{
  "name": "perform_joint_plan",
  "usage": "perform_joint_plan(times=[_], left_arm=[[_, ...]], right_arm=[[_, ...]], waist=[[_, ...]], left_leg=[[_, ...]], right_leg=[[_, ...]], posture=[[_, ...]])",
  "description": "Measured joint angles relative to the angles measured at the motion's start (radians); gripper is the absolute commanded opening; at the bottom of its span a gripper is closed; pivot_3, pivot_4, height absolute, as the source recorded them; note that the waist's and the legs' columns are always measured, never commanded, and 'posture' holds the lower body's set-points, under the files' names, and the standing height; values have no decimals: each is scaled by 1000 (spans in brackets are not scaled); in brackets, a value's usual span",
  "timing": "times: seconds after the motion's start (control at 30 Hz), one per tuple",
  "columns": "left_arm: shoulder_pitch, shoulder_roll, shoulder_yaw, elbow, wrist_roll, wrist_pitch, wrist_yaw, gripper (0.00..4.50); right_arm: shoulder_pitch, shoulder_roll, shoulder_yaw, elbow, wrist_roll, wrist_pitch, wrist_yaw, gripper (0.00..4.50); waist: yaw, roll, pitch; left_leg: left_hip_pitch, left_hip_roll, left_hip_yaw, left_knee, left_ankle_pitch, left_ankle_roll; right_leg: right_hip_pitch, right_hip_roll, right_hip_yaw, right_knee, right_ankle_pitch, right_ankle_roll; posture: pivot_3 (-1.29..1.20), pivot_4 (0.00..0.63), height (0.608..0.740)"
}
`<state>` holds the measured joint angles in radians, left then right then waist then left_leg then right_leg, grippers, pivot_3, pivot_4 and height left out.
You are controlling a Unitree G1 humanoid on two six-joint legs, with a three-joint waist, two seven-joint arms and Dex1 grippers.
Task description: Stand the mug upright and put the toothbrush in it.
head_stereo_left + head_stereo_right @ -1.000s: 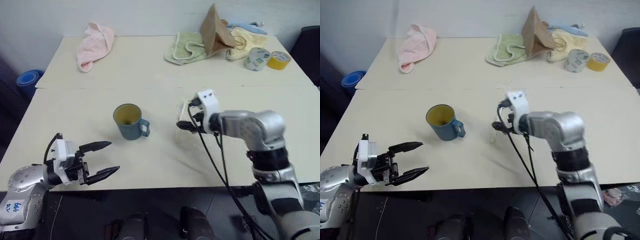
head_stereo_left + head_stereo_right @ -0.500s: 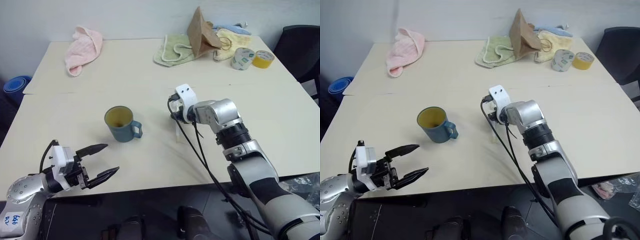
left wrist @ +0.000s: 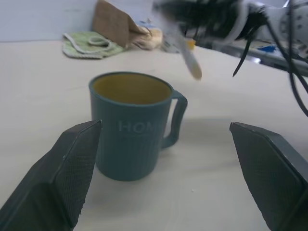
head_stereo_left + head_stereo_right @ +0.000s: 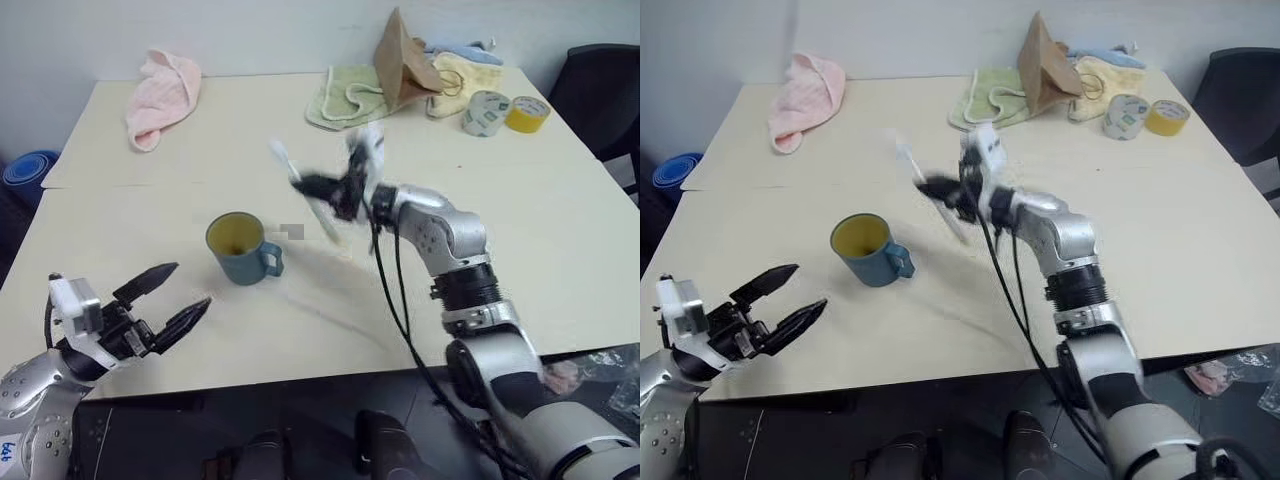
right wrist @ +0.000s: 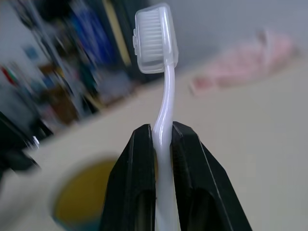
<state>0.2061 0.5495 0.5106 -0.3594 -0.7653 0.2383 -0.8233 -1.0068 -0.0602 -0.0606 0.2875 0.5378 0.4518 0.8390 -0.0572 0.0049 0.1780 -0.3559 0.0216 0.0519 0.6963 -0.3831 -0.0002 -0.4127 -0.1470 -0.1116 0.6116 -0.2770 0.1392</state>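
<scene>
The mug already stands upright on the cream table, yellow inside showing and empty, its handle turned toward my right side, so the first half of the job looks done. My right gripper is clamped tight on the toothbrush, pinching the slim handle just below the neck, with the white bristle head sticking up clear of my fingertips; seen from my head, that hand hangs in the air above the table, just beyond and to the right of the mug, with the brush lifted off the surface. My left gripper sits low near the front edge, jaws spread wide and holding nothing, pointed at the mug but well short of touching it. What I judge is left: bring the brush over the mug's mouth, tip it handle-down, lower it inside and let go, with the mug light enough that a knock could topple it
</scene>
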Motion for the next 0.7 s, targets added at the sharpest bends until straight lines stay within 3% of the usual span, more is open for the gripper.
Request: perform_joint_plan(times=[0.1, 0.23, 0.57, 0.7], left_arm=[[8, -29, 21, -1, -19, 12, 46, 4500], [1, -50, 24, -2, -21, 11, 87, 4500], [12, -59, 24, -1, -6, 0, 101, 4500], [15, -59, 24, -1, -4, 0, 100, 4500]], right_arm=[[8, 111, -21, -57, 44, -125, 32, 155], [13, 244, 42, -33, 30, -239, 36, 155], [47, 245, 136, 271, -109, -556, 105, 155], [47, 245, 132, 358, -120, -615, 122, 1528]], waist=[[3, 0, 0], [1, 0, 0], [-4, -1, -1], [-4, -1, 0]], left_leg=[[0, -1, 0, 1, 0, 0], [1, 0, 0, 1, 0, -1], [1, 0, -1, 0, 0, -1], [1, 0, -1, 0, 0, -1]], right_leg=[[1, 0, 0, 0, 0, 0], [1, 0, 0, 1, 0, 0], [1, 1, 0, 0, 0, -1], [1, 1, 0, 0, 0, -1]], posture=[[0, 150, 740], [0, 150, 740], [0, 150, 740], [0, 150, 740]])
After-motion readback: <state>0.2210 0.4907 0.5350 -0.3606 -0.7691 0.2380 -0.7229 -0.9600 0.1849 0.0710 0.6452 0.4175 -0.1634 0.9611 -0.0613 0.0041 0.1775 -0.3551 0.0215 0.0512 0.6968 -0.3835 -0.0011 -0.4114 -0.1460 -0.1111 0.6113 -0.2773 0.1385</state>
